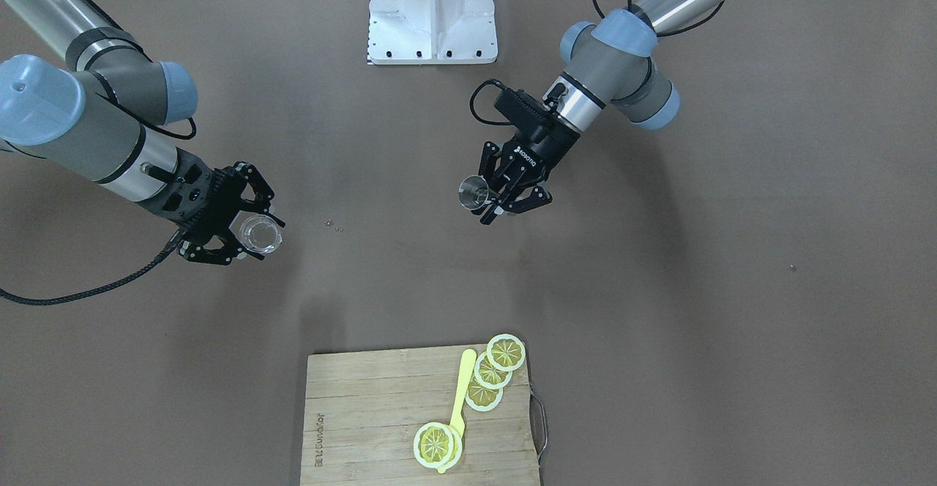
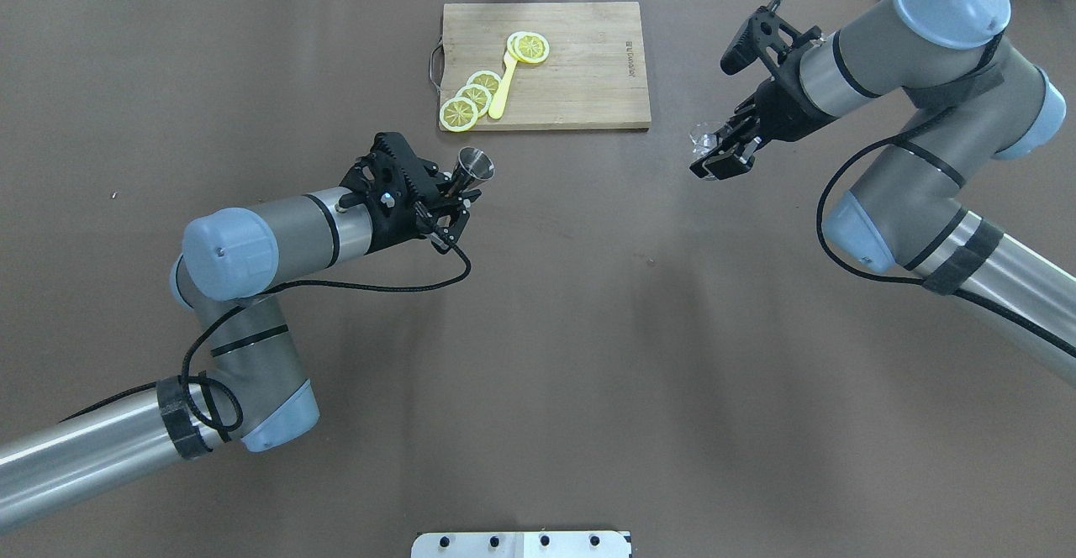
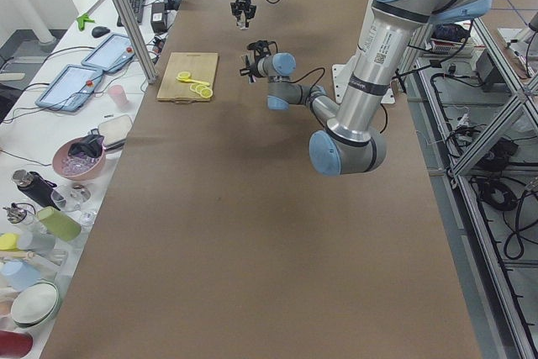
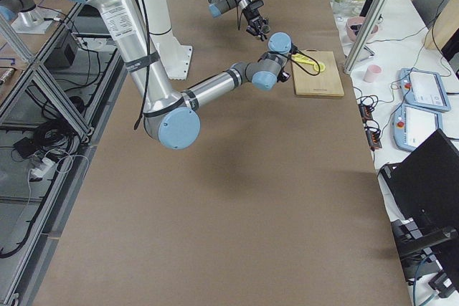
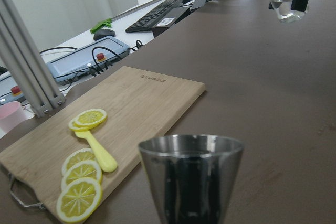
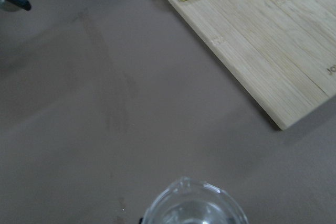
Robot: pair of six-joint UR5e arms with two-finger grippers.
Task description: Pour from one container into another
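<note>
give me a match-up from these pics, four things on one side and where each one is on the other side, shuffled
Things:
1. silver metal cone-shaped cup
2. clear glass cup
3. yellow plastic spoon
4. rectangular wooden cutting board

Places:
A. held in the right claw
B. flat on the brown table
C. held in the left claw
D. lying on the board beside yellow lemon slices

Pairs: 1-C, 2-A, 3-D, 4-B

Left wrist view: the shiny steel cone-shaped jigger [image 5: 191,179] runs off the frame at 6 o'clock, base unseen. Right wrist view: the clear glass beaker [image 6: 195,207], cropped at 6 o'clock too. Small specks [image 1: 337,227] on the brown table [image 1: 659,288], too tiny to identify.
</note>
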